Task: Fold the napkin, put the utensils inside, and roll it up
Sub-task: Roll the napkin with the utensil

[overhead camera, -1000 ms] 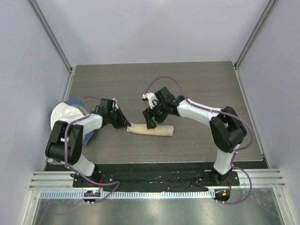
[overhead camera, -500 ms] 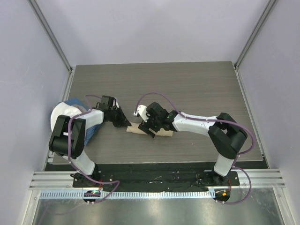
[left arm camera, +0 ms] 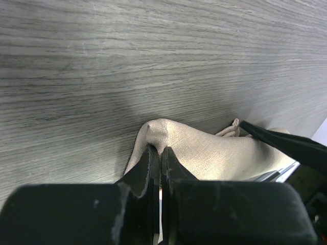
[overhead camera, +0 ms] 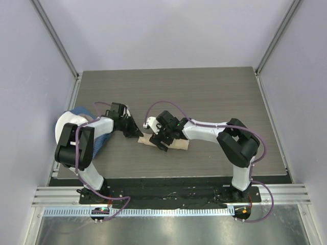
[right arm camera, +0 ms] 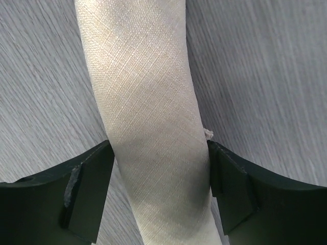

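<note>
The beige napkin [overhead camera: 179, 142] lies rolled into a short tube at the middle of the table. My left gripper [overhead camera: 139, 135] is shut on the roll's left end; in the left wrist view its jaws [left arm camera: 159, 150] pinch a fold of the napkin [left arm camera: 214, 155]. My right gripper [overhead camera: 161, 142] is lowered over the left part of the roll. In the right wrist view it [right arm camera: 161, 168] stands open astride the napkin [right arm camera: 143, 76], one finger [right arm camera: 92, 176] at each side, the cloth not visibly squeezed. The utensils are hidden.
A white rounded object [overhead camera: 67, 126] and a blue cloth [overhead camera: 82, 111] sit at the table's left edge, beside the left arm. One finger of the right gripper [left arm camera: 286, 145] shows at the right of the left wrist view. Grey walls enclose the table.
The right gripper has moved down from above the roll to straddle it. The left gripper has stayed shut on the roll's end.
</note>
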You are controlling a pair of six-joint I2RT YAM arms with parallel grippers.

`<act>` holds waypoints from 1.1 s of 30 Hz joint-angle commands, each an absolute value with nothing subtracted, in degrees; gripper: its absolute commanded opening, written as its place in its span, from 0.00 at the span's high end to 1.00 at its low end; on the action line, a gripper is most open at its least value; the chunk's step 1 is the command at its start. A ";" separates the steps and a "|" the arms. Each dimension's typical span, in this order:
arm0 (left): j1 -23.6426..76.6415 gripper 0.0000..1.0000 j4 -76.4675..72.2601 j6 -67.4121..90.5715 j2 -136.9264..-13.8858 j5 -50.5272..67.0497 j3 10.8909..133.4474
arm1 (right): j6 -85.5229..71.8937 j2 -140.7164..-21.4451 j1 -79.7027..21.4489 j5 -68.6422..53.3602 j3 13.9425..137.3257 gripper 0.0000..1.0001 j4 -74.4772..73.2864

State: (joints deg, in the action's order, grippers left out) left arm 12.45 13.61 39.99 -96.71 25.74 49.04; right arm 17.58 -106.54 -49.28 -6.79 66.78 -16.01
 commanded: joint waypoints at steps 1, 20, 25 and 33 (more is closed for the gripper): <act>12.13 0.98 14.06 38.58 -97.03 26.28 51.06 | 15.74 -109.32 -46.59 -14.31 71.19 0.24 -21.86; 12.13 0.35 11.69 37.18 -84.47 18.02 45.98 | 8.53 -128.23 -35.69 -51.12 86.04 0.64 -43.06; 12.13 0.37 10.20 37.70 -84.11 20.38 44.04 | 5.37 -132.27 -33.67 -56.77 87.27 0.64 -43.16; 12.30 0.39 3.88 39.72 -84.37 23.47 41.31 | 3.16 -135.53 -32.17 -56.78 88.51 0.63 -43.07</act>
State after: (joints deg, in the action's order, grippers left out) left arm 12.34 9.72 38.76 -85.10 21.04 41.87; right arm 2.81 -132.66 -32.08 -62.72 88.36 -42.39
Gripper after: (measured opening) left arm 0.621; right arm 0.369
